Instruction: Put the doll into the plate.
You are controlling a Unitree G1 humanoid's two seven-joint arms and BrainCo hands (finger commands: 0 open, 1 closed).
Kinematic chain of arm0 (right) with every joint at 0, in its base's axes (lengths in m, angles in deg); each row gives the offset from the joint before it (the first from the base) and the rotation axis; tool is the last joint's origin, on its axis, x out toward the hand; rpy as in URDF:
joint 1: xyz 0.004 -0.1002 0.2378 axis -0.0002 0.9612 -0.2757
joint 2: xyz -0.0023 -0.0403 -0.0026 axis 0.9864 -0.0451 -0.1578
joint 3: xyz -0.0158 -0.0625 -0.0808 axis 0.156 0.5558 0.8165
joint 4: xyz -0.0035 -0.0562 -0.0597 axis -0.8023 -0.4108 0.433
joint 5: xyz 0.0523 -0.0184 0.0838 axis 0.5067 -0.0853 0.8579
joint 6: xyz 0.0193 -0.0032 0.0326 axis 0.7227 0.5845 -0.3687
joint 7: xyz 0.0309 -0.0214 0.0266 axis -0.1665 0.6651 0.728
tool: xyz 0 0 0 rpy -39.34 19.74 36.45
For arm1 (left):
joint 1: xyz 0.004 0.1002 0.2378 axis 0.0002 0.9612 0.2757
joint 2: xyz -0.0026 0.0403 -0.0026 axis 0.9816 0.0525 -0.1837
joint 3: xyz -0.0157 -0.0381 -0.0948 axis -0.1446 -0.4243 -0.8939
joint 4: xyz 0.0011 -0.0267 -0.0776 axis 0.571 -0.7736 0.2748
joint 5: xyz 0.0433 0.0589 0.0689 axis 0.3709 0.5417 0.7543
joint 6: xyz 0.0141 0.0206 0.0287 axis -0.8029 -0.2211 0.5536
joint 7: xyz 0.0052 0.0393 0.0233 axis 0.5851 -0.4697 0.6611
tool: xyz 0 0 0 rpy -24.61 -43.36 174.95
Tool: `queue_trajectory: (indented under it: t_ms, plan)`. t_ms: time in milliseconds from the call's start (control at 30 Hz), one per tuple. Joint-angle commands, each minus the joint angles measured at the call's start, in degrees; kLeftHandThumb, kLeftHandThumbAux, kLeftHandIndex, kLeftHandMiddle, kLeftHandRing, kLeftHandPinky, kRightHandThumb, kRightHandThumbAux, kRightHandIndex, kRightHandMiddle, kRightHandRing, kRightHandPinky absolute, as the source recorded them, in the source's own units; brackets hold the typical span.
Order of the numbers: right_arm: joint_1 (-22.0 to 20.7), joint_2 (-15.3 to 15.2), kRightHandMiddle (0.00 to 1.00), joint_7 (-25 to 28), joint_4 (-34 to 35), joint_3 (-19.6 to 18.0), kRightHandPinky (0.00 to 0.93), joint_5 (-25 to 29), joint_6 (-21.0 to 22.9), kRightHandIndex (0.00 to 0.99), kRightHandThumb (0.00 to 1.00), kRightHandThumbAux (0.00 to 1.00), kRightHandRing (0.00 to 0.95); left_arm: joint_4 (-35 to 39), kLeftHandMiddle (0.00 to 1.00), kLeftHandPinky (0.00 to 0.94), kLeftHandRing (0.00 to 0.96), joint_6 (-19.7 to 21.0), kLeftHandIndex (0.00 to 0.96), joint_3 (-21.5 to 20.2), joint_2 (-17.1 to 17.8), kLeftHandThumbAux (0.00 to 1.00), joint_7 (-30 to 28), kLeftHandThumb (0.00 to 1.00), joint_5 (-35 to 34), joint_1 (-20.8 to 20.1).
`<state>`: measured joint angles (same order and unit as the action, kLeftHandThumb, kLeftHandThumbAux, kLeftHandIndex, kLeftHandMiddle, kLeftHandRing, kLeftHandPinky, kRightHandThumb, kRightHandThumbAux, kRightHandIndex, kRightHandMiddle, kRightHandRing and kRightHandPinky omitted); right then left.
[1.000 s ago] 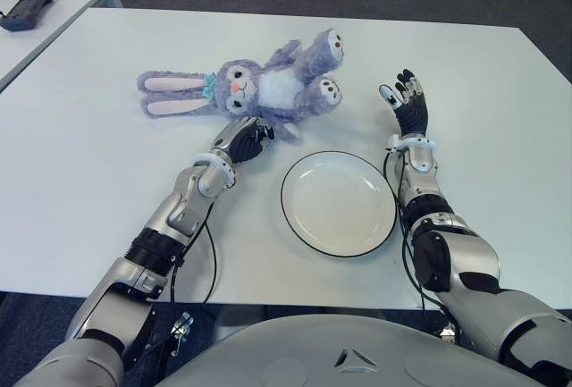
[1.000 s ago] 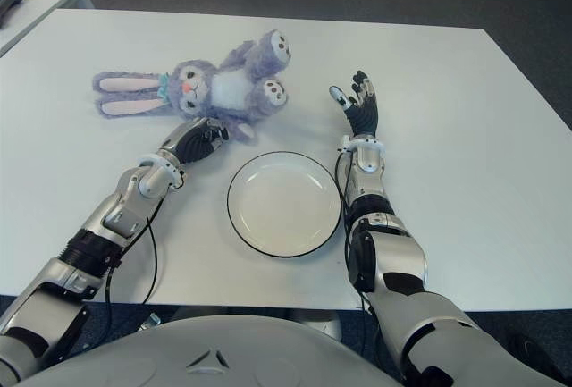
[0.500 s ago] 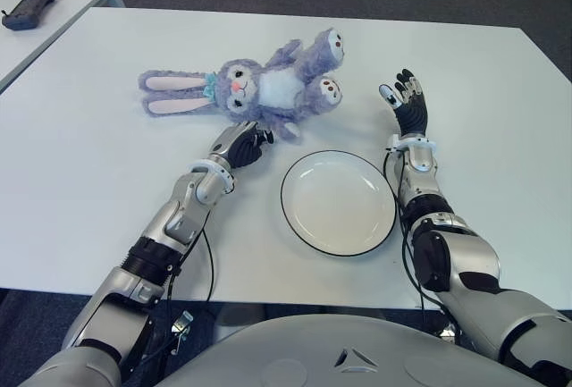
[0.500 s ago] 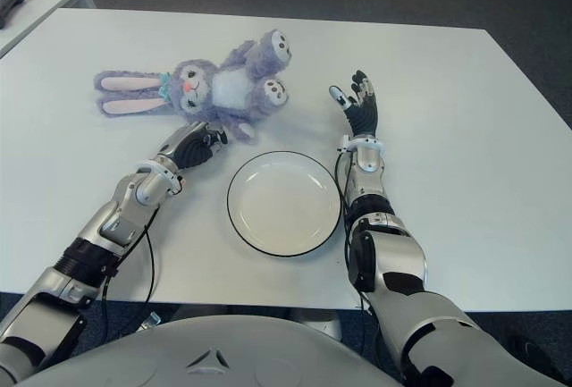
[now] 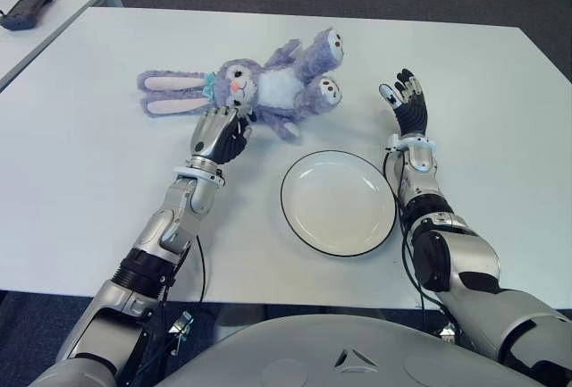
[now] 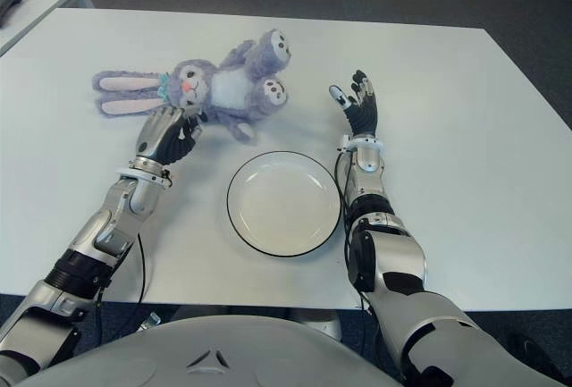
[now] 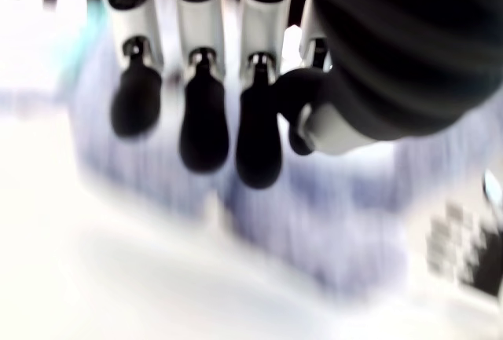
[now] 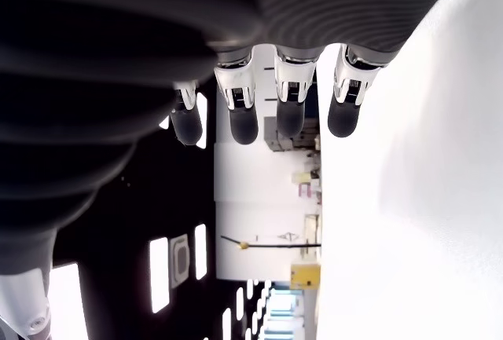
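The doll (image 5: 259, 88), a purple plush rabbit with long pink-lined ears, lies on its back on the white table (image 5: 483, 137), behind the plate. The plate (image 5: 338, 204) is white with a dark rim, and nothing lies in it. My left hand (image 5: 217, 135) stands right at the doll's near side, just below its head, with its fingers (image 7: 204, 128) loosely extended toward the purple plush (image 7: 314, 238) and holding nothing. My right hand (image 5: 407, 101) shows to the right of the doll's feet, behind the plate's right edge, with its fingers spread and nothing in them.
A second table at the far left carries a dark handheld controller (image 5: 25, 7). Bare white tabletop lies to the right of my right hand and in front of the plate, down to the near edge.
My left hand has swung left from the doll's lower arm to just below its head, and its fingers have uncurled. The doll, the plate and my right hand have not moved.
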<state>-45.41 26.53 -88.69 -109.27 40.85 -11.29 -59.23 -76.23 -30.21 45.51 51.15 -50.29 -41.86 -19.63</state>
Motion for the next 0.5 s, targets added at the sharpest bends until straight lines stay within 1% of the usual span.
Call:
queue_trajectory:
  t_ms: [33, 67, 100, 133, 167, 200, 267, 300, 333, 400, 433, 467, 500]
  plan:
    - [20.98, 5.78, 0.079, -1.18, -12.68, -0.04, 0.0, 0.19, 1.26, 0.073, 0.0, 0.588, 0.038, -7.8, 0.336, 0.528, 0.453, -6.09, 0.195, -2.53, 1.15, 0.391, 16.61, 0.405, 6.54, -7.79]
    - [20.94, 5.8, 0.077, -1.24, -12.69, -0.05, 0.0, 0.2, 1.28, 0.075, 0.0, 0.585, 0.036, -8.26, 0.31, 0.499, 0.428, -6.25, 0.16, -2.59, 1.15, 0.378, 17.5, 0.394, 6.79, -8.27]
    - [20.9, 5.85, 0.077, -1.31, -12.7, -0.14, 0.0, 0.29, 1.35, 0.075, 0.0, 0.585, 0.036, -8.71, 0.306, 0.494, 0.424, -6.38, 0.154, -2.64, 1.06, 0.376, 18.62, 0.392, 7.09, -8.71]
    - [20.85, 5.88, 0.076, -1.37, -12.7, -0.19, 0.0, 0.36, 1.41, 0.077, 0.0, 0.583, 0.034, -9.14, 0.266, 0.413, 0.354, -6.51, 0.129, -2.65, 1.0, 0.364, 19.46, 0.399, 7.28, -9.06]
    - [20.81, 5.92, 0.076, -1.4, -12.7, -0.27, 0.0, 0.45, 1.49, 0.077, 0.0, 0.582, 0.034, -9.61, 0.256, 0.392, 0.337, -6.69, 0.123, -2.72, 0.92, 0.361, 20.26, 0.401, 7.34, -9.61]
    - [20.78, 5.94, 0.077, -1.43, -12.71, -0.32, 0.0, 0.51, 1.55, 0.078, 0.0, 0.582, 0.035, -10.05, 0.233, 0.34, 0.297, -6.88, 0.106, -2.74, 0.87, 0.353, 20.88, 0.414, 7.37, -10.03]
    - [20.73, 5.96, 0.079, -1.43, -12.72, -0.36, 0.0, 0.57, 1.62, 0.08, 0.0, 0.581, 0.036, -10.81, 0.201, 0.266, 0.246, -7.24, 0.077, -2.74, 0.81, 0.341, 21.71, 0.435, 7.32, -10.73]
    - [20.72, 5.96, 0.079, -1.41, -12.73, -0.35, 0.0, 0.57, 1.62, 0.08, 0.0, 0.581, 0.036, -11.26, 0.199, 0.261, 0.242, -7.43, 0.075, -2.75, 0.74, 0.34, 21.99, 0.437, 7.2, -11.28]
    - [20.72, 5.95, 0.08, -1.4, -12.73, -0.35, 0.0, 0.57, 1.62, 0.08, 0.0, 0.581, 0.036, -11.62, 0.182, 0.216, 0.214, -7.59, 0.049, -2.74, 0.7, 0.33, 22.23, 0.446, 7.11, -11.68]
    - [20.73, 5.94, 0.079, -1.27, -12.72, -0.36, 0.0, 0.61, 1.57, 0.079, 0.0, 0.58, 0.035, -13.46, 0.165, 0.185, 0.187, -7.85, 0.024, -2.6, 0.49, 0.32, 22.47, 0.448, 6.92, -14.14]
    - [20.73, 5.93, 0.077, -1.24, -12.73, -0.36, 0.0, 0.62, 1.57, 0.076, 0.0, 0.583, 0.034, -14.28, 0.14, 0.151, 0.154, -7.97, 0.006, -2.51, 0.43, 0.308, 22.59, 0.443, 6.88, -15.12]
    - [20.69, 5.96, 0.077, -1.25, -12.73, -0.37, 0.0, 0.64, 1.63, 0.076, 0.0, 0.583, 0.033, -15.51, 0.136, 0.145, 0.148, -8.17, 0.002, -2.39, 0.44, 0.306, 22.64, 0.442, 6.77, -16.38]
    - [20.67, 5.98, 0.08, -1.28, -12.74, -0.37, 0.0, 0.65, 1.68, 0.077, 0.0, 0.588, 0.035, -16.34, 0.116, 0.108, 0.124, -8.34, 0.0, -2.29, 0.48, 0.294, 22.75, 0.428, 6.7, -17.12]
